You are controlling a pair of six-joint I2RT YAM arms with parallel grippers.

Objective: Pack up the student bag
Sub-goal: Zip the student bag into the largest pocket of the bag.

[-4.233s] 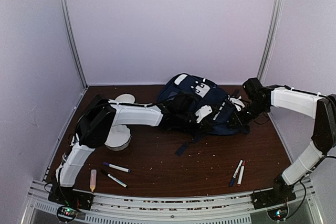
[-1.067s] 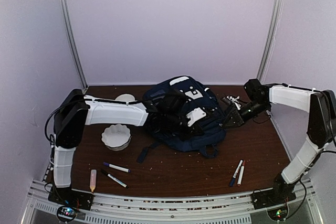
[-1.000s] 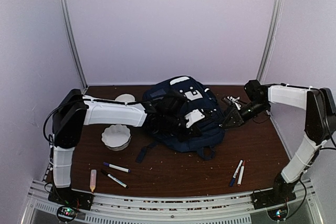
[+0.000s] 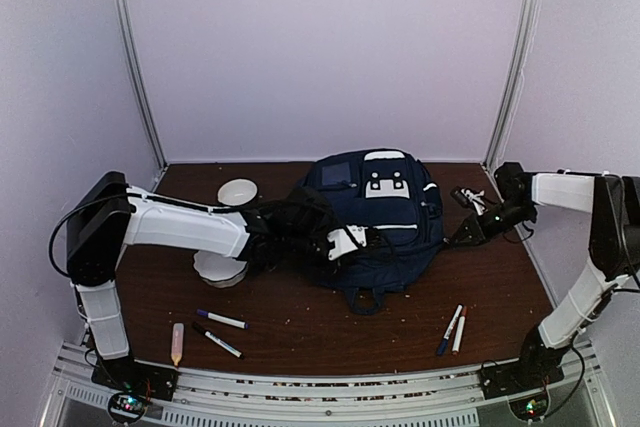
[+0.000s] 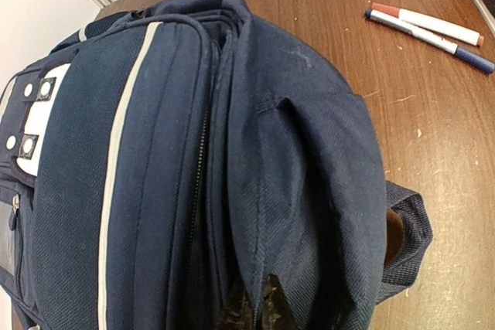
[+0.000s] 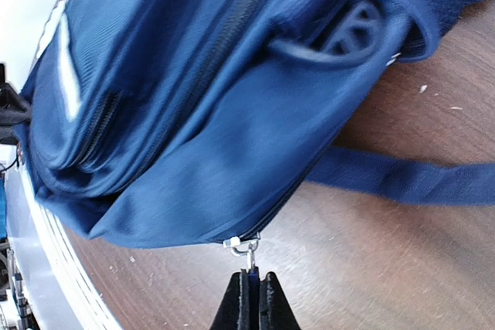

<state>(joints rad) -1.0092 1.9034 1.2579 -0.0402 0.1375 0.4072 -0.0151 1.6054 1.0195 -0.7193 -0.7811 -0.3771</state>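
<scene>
bag [image 4: 385, 207]: lay mid-worktop toward the back edge, front pocket up.
left gripper [image 5: 249, 308]: pressed together on a fold of bag fabric, at the bag's front-left.
right gripper [image 6: 249, 290]: pinched the zip pull [image 6: 244, 246] by the right edge.
bowl [image 4: 222, 267]: sat left of the bag.
markers [image 4: 222, 319]: lay near the front edge.

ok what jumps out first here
The navy student bag fills the middle of the table, lying front up. Both arms reach it: the right gripper pinches its zipper pull at the bag's right edge, the left gripper clamps fabric on its near-left side. Loose markers lie near the front edge.
</scene>
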